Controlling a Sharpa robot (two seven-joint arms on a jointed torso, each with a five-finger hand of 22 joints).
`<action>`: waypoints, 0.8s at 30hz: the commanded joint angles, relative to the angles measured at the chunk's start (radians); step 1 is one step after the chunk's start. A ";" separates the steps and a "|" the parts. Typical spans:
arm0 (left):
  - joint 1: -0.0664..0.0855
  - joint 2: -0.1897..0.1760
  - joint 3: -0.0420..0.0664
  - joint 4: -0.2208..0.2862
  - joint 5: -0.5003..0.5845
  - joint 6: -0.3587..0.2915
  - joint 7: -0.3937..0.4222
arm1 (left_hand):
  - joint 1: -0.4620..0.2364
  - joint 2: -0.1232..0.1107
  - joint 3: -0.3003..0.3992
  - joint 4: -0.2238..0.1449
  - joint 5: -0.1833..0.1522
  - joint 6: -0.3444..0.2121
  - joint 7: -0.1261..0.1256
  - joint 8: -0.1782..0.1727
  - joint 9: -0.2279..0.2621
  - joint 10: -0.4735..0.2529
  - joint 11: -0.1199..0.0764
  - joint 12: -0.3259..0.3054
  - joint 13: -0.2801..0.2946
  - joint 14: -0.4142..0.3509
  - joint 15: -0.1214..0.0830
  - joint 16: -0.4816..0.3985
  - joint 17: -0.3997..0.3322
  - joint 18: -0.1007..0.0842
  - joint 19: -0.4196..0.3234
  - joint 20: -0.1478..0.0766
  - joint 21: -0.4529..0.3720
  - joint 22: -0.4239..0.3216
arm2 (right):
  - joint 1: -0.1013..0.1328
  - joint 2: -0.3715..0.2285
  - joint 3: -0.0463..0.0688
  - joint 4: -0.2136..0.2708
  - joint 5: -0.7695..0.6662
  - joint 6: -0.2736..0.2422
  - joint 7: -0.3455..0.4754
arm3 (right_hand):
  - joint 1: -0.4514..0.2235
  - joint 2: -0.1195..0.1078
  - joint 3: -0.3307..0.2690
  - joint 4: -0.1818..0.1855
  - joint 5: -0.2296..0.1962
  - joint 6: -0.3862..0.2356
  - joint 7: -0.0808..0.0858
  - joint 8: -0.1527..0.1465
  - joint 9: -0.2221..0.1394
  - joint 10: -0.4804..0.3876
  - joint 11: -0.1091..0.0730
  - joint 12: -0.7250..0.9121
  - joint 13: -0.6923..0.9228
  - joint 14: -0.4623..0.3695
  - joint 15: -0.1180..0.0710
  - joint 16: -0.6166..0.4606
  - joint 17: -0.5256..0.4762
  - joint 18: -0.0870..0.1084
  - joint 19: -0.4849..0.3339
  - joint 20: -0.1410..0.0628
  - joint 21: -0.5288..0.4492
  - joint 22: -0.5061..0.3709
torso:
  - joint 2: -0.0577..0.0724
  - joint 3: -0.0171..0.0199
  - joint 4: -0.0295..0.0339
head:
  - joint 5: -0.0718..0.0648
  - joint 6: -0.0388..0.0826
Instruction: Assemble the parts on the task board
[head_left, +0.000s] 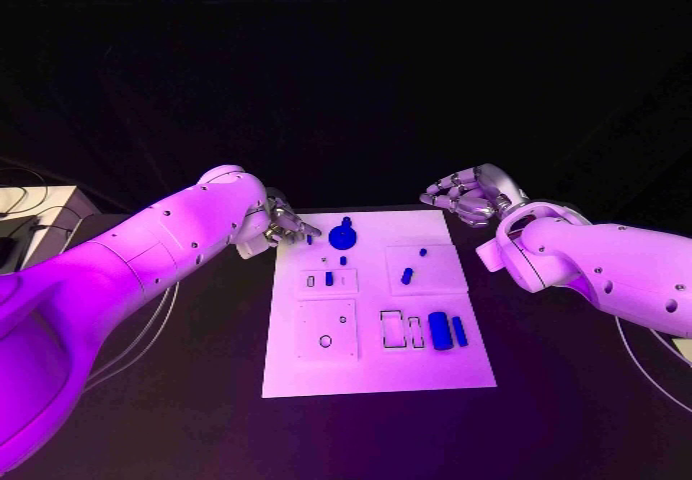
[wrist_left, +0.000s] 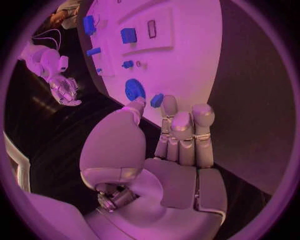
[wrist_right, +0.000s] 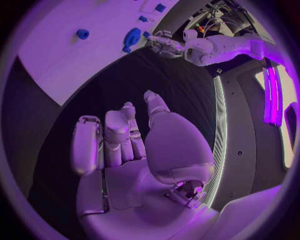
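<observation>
The left hand (head_left: 278, 228) sits at the far left corner of the white task board (head_left: 378, 372), and from the wrist view its fingers (wrist_left: 185, 131) are bunched side by side, tips right at a small blue part (wrist_left: 157, 100) on the board's edge; whether that part is actually pinched or only touched, I cannot tell. Just beside it stands the round blue part (head_left: 343, 237), disc-shaped with a little stem on top, near the far edge of the board. Over on the other side, the right hand (head_left: 470, 194) hovers off the board's far right corner above the black worktop (head_left: 577, 400), fingers (wrist_right: 119, 135) loosely curled and apart, holding nothing. Further along the board, a short blue peg (head_left: 407, 275) sits in the right-hand square panel, and two long blue bars (head_left: 449, 331) lie side by side near the rectangular cut-outs. These pieces look like small rigid plastic: light, stiff, not fragile, but smooth enough to skid or flip under a careless push. My read is that the disc wants a pinch on its stem or across its rim, the bars a pinch across the narrow sides near the middle, and the little part at the edge a delicate fingertip grip
</observation>
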 joint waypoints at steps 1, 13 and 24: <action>0.002 0.002 0.000 -0.003 0.015 0.005 0.014 | -0.010 0.004 0.006 -0.002 0.003 0.004 -0.006 -0.003 0.002 0.007 -0.001 -0.003 0.002 0.008 0.000 0.004 0.002 0.004 0.008 -0.001 0.006 0.002 | 0.001 0.001 0.001 0.001 -0.005 -0.002 0.011 | -0.008 0.000 -0.003 -0.003 0.003 0.002 0.004 -0.003 -0.001 -0.002 -0.003 0.004 -0.001 0.000 -0.007 -0.002 0.001 0.008 0.087 -0.008 0.001 0.193 | 0.002 -0.0012 -0.0001 | 0.000 0.001; 0.002 0.001 0.000 -0.012 0.038 -0.008 0.018 | -0.008 0.011 0.014 -0.005 0.003 0.008 -0.007 -0.005 0.003 0.009 -0.002 -0.005 0.002 0.009 -0.001 0.005 0.005 0.003 0.010 -0.002 0.008 0.005 | 0.001 0.004 0.001 -0.002 -0.007 -0.001 0.011 | -0.008 0.000 -0.003 -0.003 0.003 0.002 0.004 -0.003 -0.001 -0.002 -0.003 0.004 -0.001 0.000 -0.007 -0.002 0.001 0.008 0.087 -0.008 0.001 0.193 | 0.003 -0.0017 -0.0009 | 0.000 -0.001; 0.002 0.004 0.000 -0.022 0.058 0.000 0.022 | 0.013 0.032 0.061 -0.030 0.003 0.012 -0.008 -0.021 -0.001 0.008 -0.003 -0.009 0.002 0.008 -0.002 0.003 0.005 0.002 0.008 -0.003 0.006 0.006 | 0.001 0.005 0.001 -0.003 -0.009 0.000 0.010 | -0.009 0.001 -0.004 -0.003 0.003 0.003 0.003 -0.003 -0.001 -0.001 -0.003 0.007 -0.002 0.001 -0.007 -0.003 0.004 0.008 0.087 -0.008 0.002 0.193 | 0.005 -0.0025 0.0003 | 0.000 -0.003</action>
